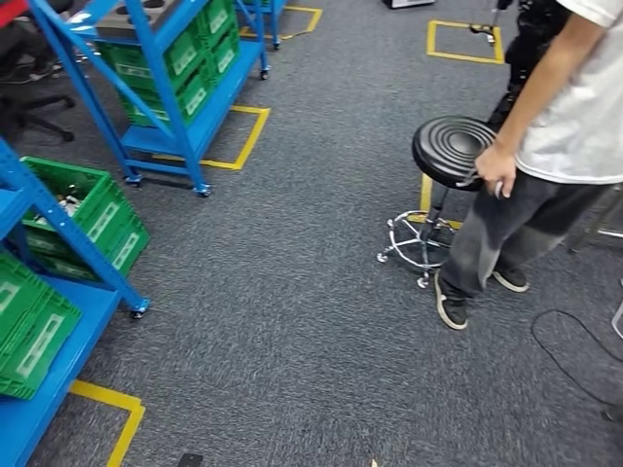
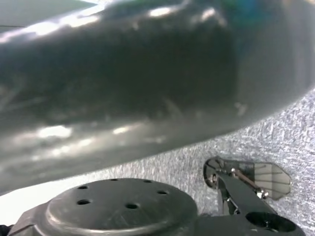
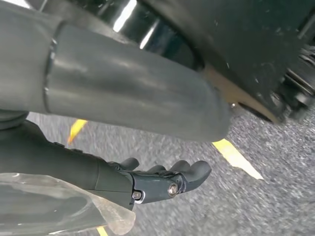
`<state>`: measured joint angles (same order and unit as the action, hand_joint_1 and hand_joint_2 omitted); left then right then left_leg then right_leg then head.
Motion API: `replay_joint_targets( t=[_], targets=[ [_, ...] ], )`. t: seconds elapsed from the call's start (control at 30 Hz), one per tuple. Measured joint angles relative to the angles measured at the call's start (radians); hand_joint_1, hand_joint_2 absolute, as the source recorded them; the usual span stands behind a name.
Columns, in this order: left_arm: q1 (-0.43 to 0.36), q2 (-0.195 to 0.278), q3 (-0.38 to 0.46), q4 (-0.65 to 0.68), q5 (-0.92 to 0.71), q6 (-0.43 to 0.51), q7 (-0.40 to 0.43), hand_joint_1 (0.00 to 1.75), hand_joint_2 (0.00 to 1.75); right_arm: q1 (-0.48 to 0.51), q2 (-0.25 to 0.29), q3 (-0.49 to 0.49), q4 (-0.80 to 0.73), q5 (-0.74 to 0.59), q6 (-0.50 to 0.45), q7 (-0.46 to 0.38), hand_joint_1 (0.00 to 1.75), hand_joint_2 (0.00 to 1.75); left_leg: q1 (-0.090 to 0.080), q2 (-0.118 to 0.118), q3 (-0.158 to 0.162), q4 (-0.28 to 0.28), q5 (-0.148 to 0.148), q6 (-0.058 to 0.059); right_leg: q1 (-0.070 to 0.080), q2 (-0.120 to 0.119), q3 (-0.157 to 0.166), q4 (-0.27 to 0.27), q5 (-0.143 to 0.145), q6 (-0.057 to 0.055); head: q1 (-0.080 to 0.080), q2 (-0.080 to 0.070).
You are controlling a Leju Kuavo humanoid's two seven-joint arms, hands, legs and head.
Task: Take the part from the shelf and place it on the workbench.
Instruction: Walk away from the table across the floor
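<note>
Part cannot be picked out among the green crates [image 1: 88, 209] on the blue shelf [image 1: 193, 125] (contents too small). Right hand [image 3: 159, 179] hangs over carpet, fingers nearly straight, gripping nothing. Left hand [image 2: 148, 73] is a blur; I cannot tell its state.

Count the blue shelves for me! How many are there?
3. The near shelf stands close on the left, the middle shelf is behind it, and the far shelf peeks in at the top edge. More may be outside the picture.
</note>
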<state>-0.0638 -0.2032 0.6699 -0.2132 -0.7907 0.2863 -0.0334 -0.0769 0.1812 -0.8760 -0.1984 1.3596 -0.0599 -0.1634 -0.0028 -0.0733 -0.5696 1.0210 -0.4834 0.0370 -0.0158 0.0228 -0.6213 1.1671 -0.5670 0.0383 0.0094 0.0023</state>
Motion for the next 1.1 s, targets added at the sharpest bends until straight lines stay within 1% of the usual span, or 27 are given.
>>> replay_joint_targets(
  t=[0.03,0.07,0.1,0.13,0.17,0.2,0.27,0.33,0.37,0.4,0.43,0.47,0.5,0.57,0.63,0.7,0.77,0.8,0.83,0.87,0.9,0.93,0.97,1.0,1.03,1.07,1.1],
  targets=[
    [0.000,-0.001,-0.002,0.000,-0.003,0.000,0.001,0.00,0.00,0.000,0.000,0.004,0.000,0.003,0.000,0.007,0.00,0.00,-0.001,-0.014,-0.001,0.002,-0.001,-0.003,-0.002,0.030,0.026,-0.066,0.031,-0.003,0.000,0.000],
    [-0.001,-0.003,-0.004,0.000,-0.006,0.001,0.002,0.00,0.00,0.000,0.000,0.006,0.000,0.006,-0.002,0.019,0.00,0.00,0.000,-0.026,-0.004,0.004,-0.002,-0.007,-0.005,0.057,0.049,-0.115,0.048,-0.006,-0.001,0.000],
    [-0.001,-0.004,-0.007,0.000,-0.011,0.003,0.002,0.00,0.00,0.001,0.000,0.009,0.000,0.010,-0.004,0.039,0.00,0.00,0.002,-0.038,-0.008,0.006,-0.001,-0.012,-0.006,0.077,0.062,-0.140,0.051,-0.008,-0.002,0.000],
    [0.000,-0.006,-0.010,0.000,-0.016,0.005,0.001,0.00,0.00,0.001,0.000,0.011,0.000,0.014,-0.007,0.066,0.00,0.00,0.003,-0.050,-0.012,0.006,0.001,-0.018,-0.005,0.081,0.067,-0.146,0.047,-0.011,-0.002,0.000],
    [0.001,-0.007,-0.014,0.000,-0.021,0.007,0.002,0.00,0.00,0.001,0.000,0.013,0.000,0.016,-0.010,0.092,0.00,0.00,0.006,-0.062,-0.015,0.005,0.003,-0.024,-0.005,0.069,0.072,-0.149,0.047,-0.015,-0.002,0.000],
    [0.003,-0.008,-0.016,0.001,-0.025,0.009,0.004,0.00,0.00,0.003,0.000,0.014,0.000,0.018,-0.013,0.116,0.00,0.00,0.007,-0.058,-0.017,0.007,0.001,-0.030,-0.006,0.056,0.075,-0.153,0.049,-0.019,-0.003,0.000],
    [0.004,-0.010,-0.020,0.001,-0.033,0.014,0.009,0.00,0.00,0.005,0.001,0.014,0.000,0.019,-0.019,0.142,0.00,0.00,0.005,-0.012,-0.036,0.050,-0.027,-0.041,-0.009,0.025,0.084,-0.163,0.051,-0.030,-0.010,0.000],
    [0.001,-0.011,-0.022,0.001,-0.037,0.015,0.012,0.00,0.00,0.008,0.001,0.015,0.000,0.020,-0.021,0.150,0.00,0.00,0.007,0.046,-0.090,0.167,-0.084,-0.052,-0.006,-0.009,0.092,-0.167,0.047,-0.037,-0.017,0.000],
    [0.001,-0.011,-0.023,0.001,-0.038,0.017,0.016,0.00,0.00,0.010,0.001,0.015,0.000,0.022,-0.021,0.152,0.00,0.00,0.009,0.057,-0.120,0.229,-0.106,-0.057,-0.005,-0.028,0.095,-0.167,0.043,-0.040,-0.017,0.000],
    [0.001,-0.011,-0.024,0.001,-0.040,0.020,0.020,0.00,0.00,0.011,0.001,0.015,0.000,0.024,-0.021,0.154,0.00,0.00,0.011,0.062,-0.138,0.269,-0.113,-0.060,-0.004,-0.045,0.099,-0.166,0.039,-0.041,-0.017,0.000],
    [0.003,-0.010,-0.024,0.001,-0.038,0.028,0.022,0.00,0.00,0.011,0.001,0.015,0.000,0.027,-0.021,0.156,0.00,0.00,0.012,0.064,-0.140,0.273,-0.102,-0.062,-0.004,-0.060,0.103,-0.166,0.036,-0.041,-0.017,0.000],
    [0.006,-0.010,-0.024,0.001,-0.034,0.041,0.020,0.00,0.00,0.010,0.001,0.017,0.000,0.030,-0.021,0.157,0.00,0.00,0.012,0.068,-0.124,0.240,-0.074,-0.061,-0.003,-0.073,0.108,-0.166,0.032,-0.040,-0.017,0.000],
    [0.007,-0.009,-0.022,0.001,-0.027,0.054,0.012,0.00,0.00,0.008,0.002,0.019,0.000,0.034,-0.021,0.157,0.00,0.00,0.011,0.077,-0.093,0.178,-0.037,-0.059,-0.003,-0.085,0.114,-0.166,0.028,-0.039,-0.017,0.000],
    [0.006,-0.007,-0.018,0.001,-0.017,0.072,-0.009,0.00,0.00,0.007,0.003,0.026,0.000,0.044,-0.019,0.158,0.00,0.00,0.002,0.116,-0.032,0.056,0.006,-0.050,0.000,-0.107,0.123,-0.167,0.017,-0.031,-0.018,0.000],
    [0.003,-0.006,-0.016,0.001,-0.025,0.073,-0.023,0.00,0.00,0.006,0.006,0.035,0.000,0.060,-0.011,0.169,0.00,0.00,-0.007,0.138,-0.010,0.009,0.006,-0.038,0.004,-0.129,0.127,-0.168,0.009,-0.020,-0.018,0.000],
    [0.005,-0.005,-0.017,0.001,-0.043,0.069,-0.022,0.00,0.00,0.001,0.011,0.046,0.000,0.078,0.004,0.193,0.00,0.00,-0.007,0.121,-0.010,0.002,0.006,-0.026,0.005,-0.143,0.136,-0.170,0.004,-0.010,-0.017,0.000],
    [0.009,-0.004,-0.018,0.001,-0.056,0.067,-0.016,0.00,0.00,-0.004,0.016,0.056,0.000,0.086,0.014,0.209,0.00,0.00,0.000,0.101,-0.006,-0.007,0.010,-0.014,0.002,-0.102,0.128,-0.142,-0.020,-0.002,-0.014,0.000],
    [0.008,-0.004,-0.019,0.001,-0.060,0.067,-0.013,0.00,0.00,-0.005,0.018,0.060,0.000,0.087,0.017,0.213,0.00,0.00,0.003,0.091,-0.005,-0.010,0.012,-0.009,0.000,-0.071,0.106,-0.097,-0.045,0.001,-0.012,0.000],
    [0.007,-0.004,-0.020,0.001,-0.065,0.068,-0.011,0.00,0.00,-0.004,0.019,0.062,0.000,0.087,0.021,0.216,0.00,0.00,0.004,0.081,-0.005,-0.011,0.012,-0.006,-0.001,-0.044,0.072,-0.032,-0.074,0.003,-0.010,0.000],
    [0.005,-0.004,-0.021,0.001,-0.072,0.072,-0.010,0.00,0.00,-0.003,0.020,0.063,0.001,0.087,0.025,0.219,0.00,0.00,0.004,0.069,-0.005,-0.010,0.011,-0.005,-0.001,-0.032,0.033,0.039,-0.101,0.004,-0.009,0.000],
    [0.005,-0.005,-0.023,0.001,-0.084,0.084,-0.009,0.00,0.00,-0.001,0.022,0.064,0.001,0.087,0.030,0.222,0.00,0.00,0.004,0.056,-0.005,-0.010,0.011,-0.004,-0.002,-0.028,-0.001,0.095,-0.113,0.006,-0.008,0.000],
    [0.006,-0.004,-0.027,0.001,-0.098,0.103,-0.010,0.00,0.00,0.001,0.024,0.065,0.001,0.087,0.034,0.225,0.00,0.00,0.004,0.042,-0.004,-0.009,0.010,-0.004,-0.002,-0.026,-0.022,0.117,-0.104,0.007,-0.008,0.000],
    [0.007,-0.004,-0.032,0.001,-0.110,0.125,-0.012,0.00,0.00,0.003,0.027,0.065,0.001,0.086,0.038,0.227,0.00,0.00,0.005,0.027,-0.002,-0.008,0.009,-0.004,-0.003,-0.024,-0.026,0.101,-0.075,0.007,-0.008,0.000],
    [0.007,-0.003,-0.036,0.001,-0.119,0.144,-0.013,0.00,0.00,0.003,0.029,0.065,0.001,0.084,0.042,0.228,0.00,0.00,0.006,0.011,-0.001,-0.007,0.008,-0.006,-0.005,-0.018,-0.012,0.048,-0.031,0.007,-0.008,0.000],
    [0.007,-0.002,-0.040,0.001,-0.123,0.156,-0.014,0.00,0.00,0.004,0.031,0.065,0.001,0.081,0.047,0.227,0.00,0.00,0.007,-0.003,0.000,-0.006,0.007,-0.009,-0.008,0.001,0.012,-0.020,0.009,0.005,-0.007,0.000],
    [0.006,-0.001,-0.041,0.001,-0.125,0.159,-0.013,0.00,0.00,0.003,0.035,0.065,0.002,0.077,0.053,0.224,0.00,0.00,0.007,-0.016,-0.001,-0.002,0.004,-0.014,-0.010,0.024,0.036,-0.082,0.036,0.004,-0.007,0.000],
    [0.006,0.000,-0.043,0.001,-0.127,0.159,-0.011,0.00,0.00,0.003,0.039,0.065,0.002,0.074,0.060,0.221,0.00,0.00,0.008,-0.027,-0.004,0.000,0.004,-0.020,-0.012,0.044,0.056,-0.124,0.049,0.001,-0.007,0.000]
  ],
)
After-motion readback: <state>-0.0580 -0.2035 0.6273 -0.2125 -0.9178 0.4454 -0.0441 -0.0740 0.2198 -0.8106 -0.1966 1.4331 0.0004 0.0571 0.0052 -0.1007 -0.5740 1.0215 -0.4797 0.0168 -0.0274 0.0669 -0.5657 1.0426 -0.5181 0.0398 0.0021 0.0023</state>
